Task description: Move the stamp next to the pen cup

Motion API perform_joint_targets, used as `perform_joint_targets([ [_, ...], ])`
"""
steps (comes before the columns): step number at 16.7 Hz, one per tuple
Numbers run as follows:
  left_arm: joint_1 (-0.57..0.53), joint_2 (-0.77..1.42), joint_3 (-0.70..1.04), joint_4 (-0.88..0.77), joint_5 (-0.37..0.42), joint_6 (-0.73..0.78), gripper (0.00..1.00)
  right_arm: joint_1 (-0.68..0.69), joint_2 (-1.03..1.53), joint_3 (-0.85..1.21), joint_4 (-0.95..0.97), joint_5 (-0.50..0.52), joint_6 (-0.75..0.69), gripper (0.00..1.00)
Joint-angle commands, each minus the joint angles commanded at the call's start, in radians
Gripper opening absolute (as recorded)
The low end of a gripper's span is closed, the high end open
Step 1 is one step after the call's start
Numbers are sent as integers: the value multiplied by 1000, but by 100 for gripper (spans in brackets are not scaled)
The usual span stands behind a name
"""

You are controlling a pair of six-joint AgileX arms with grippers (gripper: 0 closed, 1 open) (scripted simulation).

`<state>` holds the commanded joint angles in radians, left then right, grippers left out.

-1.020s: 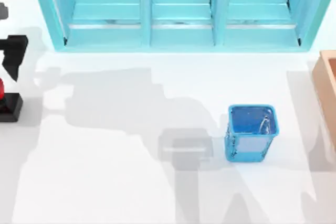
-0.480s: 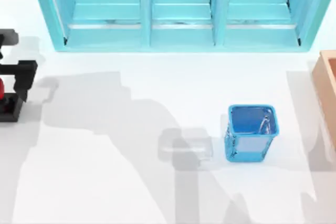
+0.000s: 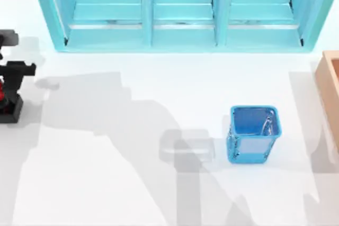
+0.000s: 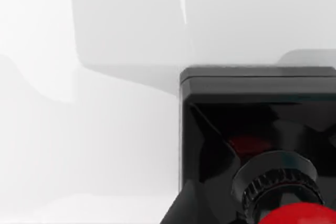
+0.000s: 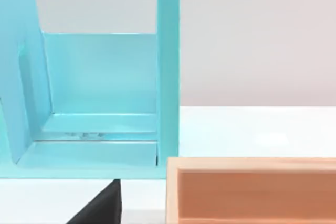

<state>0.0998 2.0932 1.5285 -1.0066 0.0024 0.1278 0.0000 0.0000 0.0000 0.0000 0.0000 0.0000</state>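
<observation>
At the table's far left edge: small stamp [image 3: 7, 104], black square base, glossy red round knob, standing upright, knob skyward. Directly over it, the left gripper [image 3: 4, 86]; whether its jaws grip the knob, cannot tell. Open white table [image 3: 132, 183] across the middle. Well right of centre: glossy translucent blue square pen cup [image 3: 252, 133], mouth up. Behind, light-teal shelf unit [image 3: 180, 11]; at right edge, tan wooden box [image 3: 329, 80].
</observation>
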Motion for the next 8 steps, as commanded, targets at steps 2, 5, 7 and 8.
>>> perform_joint_targets([
  [2, 0, 0, 0, 0, 0, 0, 25, 0, 0, 0, 0, 0, 0, 100],
  [5, 0, 0, 0, 0, 0, 0, 2, 0, 0, 0, 0, 0, 0, 100],
  [7, 0, 0, 0, 0, 0, 0, 0, 0, 0, 0, 0, 0, 0, 100],
  [8, 0, 0, 0, 0, 0, 0, 0, 0, 0, 0, 0, 0, 0, 100],
])
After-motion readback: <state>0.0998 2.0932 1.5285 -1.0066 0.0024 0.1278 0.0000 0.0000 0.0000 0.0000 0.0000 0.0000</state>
